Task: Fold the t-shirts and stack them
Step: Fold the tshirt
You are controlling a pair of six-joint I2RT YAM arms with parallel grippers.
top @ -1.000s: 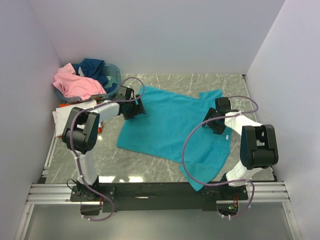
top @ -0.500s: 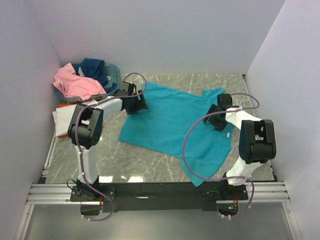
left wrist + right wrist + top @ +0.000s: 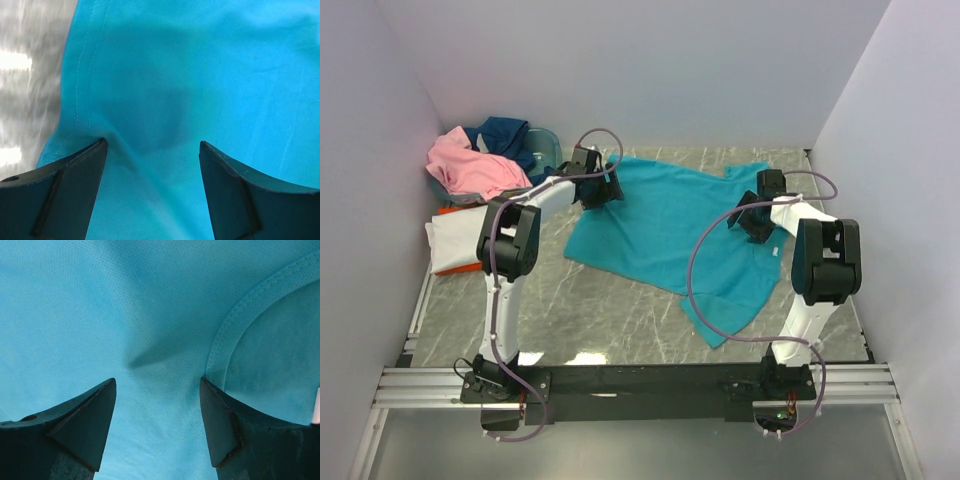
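A teal t-shirt [image 3: 670, 230] lies spread flat in the middle of the marble table. My left gripper [image 3: 601, 190] is open at the shirt's far left corner, its fingertips down on the cloth [image 3: 200, 65] near the hemmed edge. My right gripper [image 3: 757, 216] is open on the shirt's right part, its tips resting on the fabric beside the neck collar [image 3: 235, 315]. Nothing is pinched between either pair of jaws. A pink t-shirt [image 3: 470, 165] and a navy one [image 3: 506, 134] are heaped at the back left. A white t-shirt [image 3: 455, 238] lies over an orange one [image 3: 470, 268] at the left.
The blue-grey basket [image 3: 548, 146] stands in the far left corner under the pink and navy shirts. Walls close in on the left, back and right. Bare marble [image 3: 30, 75] shows left of the teal hem. The arm bases sit on a rail [image 3: 640, 385] at the near edge.
Both arms have reached farther toward the back wall, and the teal shirt has slid that way with them. Both grippers stayed open.
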